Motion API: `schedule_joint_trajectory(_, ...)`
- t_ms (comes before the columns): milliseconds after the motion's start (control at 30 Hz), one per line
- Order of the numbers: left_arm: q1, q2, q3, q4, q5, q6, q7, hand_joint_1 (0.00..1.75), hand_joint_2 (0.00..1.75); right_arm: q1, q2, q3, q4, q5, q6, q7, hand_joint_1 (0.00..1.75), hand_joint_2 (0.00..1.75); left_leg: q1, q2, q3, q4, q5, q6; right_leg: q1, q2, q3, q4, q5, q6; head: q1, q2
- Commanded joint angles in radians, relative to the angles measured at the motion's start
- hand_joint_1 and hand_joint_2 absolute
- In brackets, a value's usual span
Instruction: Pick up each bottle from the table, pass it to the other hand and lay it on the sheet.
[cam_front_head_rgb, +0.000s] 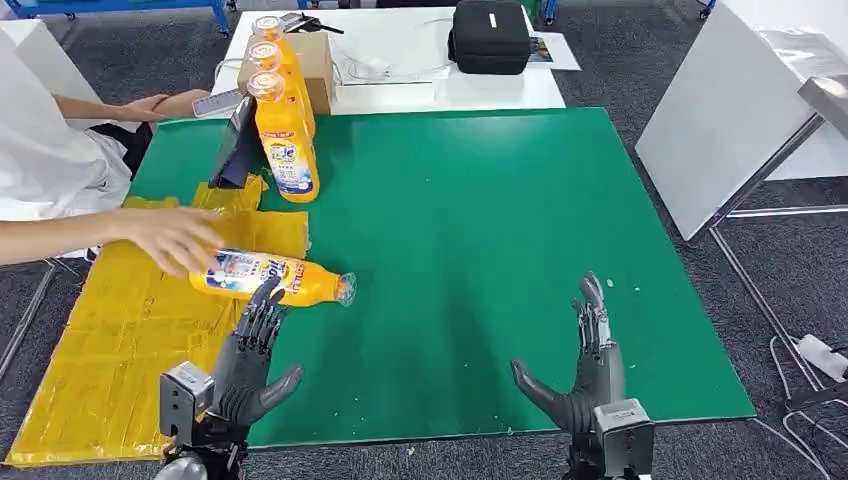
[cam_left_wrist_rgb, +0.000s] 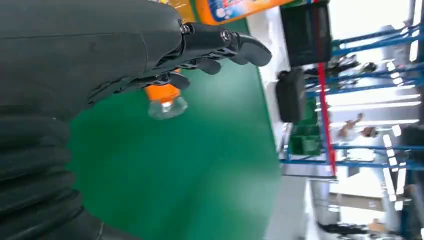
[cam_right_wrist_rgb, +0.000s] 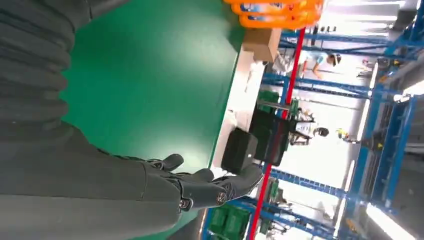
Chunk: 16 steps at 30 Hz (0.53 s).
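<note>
grey carpet floor (cam_front_head_rgb: 790, 270); white table (cam_front_head_rgb: 400, 90); blue racks (cam_right_wrist_rgb: 370, 90)

Matt green counter (cam_front_head_rgb: 480, 250) top, crinkled glossy yellow plastic sheet (cam_front_head_rgb: 110, 340) taped in strips, glossy orange plastic bottle (cam_front_head_rgb: 270, 277) with clear cap, dark matt plastic left hand (cam_front_head_rgb: 250, 350), brown cardboard box (cam_front_head_rgb: 318, 62), black fabric case (cam_front_head_rgb: 489, 36)

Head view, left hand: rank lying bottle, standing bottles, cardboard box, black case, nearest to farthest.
From the left hand:
1. Lying bottle, just past the fingertips, half on the yellow sheet, a person's hand on it.
2. Standing bottles, in a row at the mat's far left.
3. Cardboard box, behind them on the white table.
4. Black case, far right on that table.
</note>
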<state>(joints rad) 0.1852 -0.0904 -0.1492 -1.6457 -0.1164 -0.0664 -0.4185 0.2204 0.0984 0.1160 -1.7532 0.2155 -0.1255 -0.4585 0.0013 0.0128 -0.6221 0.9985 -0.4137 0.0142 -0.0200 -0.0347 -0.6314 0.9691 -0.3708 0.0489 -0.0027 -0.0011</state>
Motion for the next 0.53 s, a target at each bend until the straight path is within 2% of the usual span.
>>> schedule_joint_trajectory(33,-0.058,0.022,-0.025,0.109,-0.065,0.028,0.014,0.00,1.75,-0.055,0.029,-0.013,0.112,0.018,0.005,0.018,0.00,1.75,0.001,-0.001,0.007,-0.001,-0.001,-0.001,0.001,0.003,0.007,-0.002,-0.001,-0.003,0.000,0.000)
schedule_joint_trajectory(333,-0.058,-0.002,-0.042,0.076,-0.152,0.096,-0.007,0.00,1.75,-0.053,0.040,0.034,0.105,0.069,-0.034,0.039,0.00,1.75,0.001,-0.001,0.003,-0.001,-0.001,-0.001,0.000,0.001,0.003,-0.001,-0.001,-0.002,0.000,0.000)
schedule_joint_trajectory(367,-0.056,-0.002,-0.040,0.074,-0.152,0.097,-0.008,0.00,1.75,-0.052,0.040,0.036,0.102,0.069,-0.035,0.040,0.00,0.00,0.001,-0.001,0.006,-0.001,-0.002,-0.001,0.001,0.003,0.006,-0.001,-0.002,-0.002,0.000,0.000)
schedule_joint_trajectory(500,-0.055,-0.006,-0.034,0.074,-0.153,0.100,-0.009,0.00,1.75,-0.051,0.038,0.039,0.100,0.068,-0.037,0.046,0.00,0.00,0.002,0.000,0.008,0.000,-0.003,-0.001,0.001,0.004,0.008,-0.001,-0.003,-0.003,0.000,0.000)
schedule_joint_trajectory(533,-0.054,-0.008,-0.033,0.073,-0.154,0.102,-0.010,0.00,1.75,-0.050,0.037,0.041,0.099,0.067,-0.036,0.048,0.00,0.00,0.001,-0.001,0.004,-0.001,-0.001,-0.001,0.001,0.002,0.004,-0.001,-0.001,-0.002,0.000,0.000)
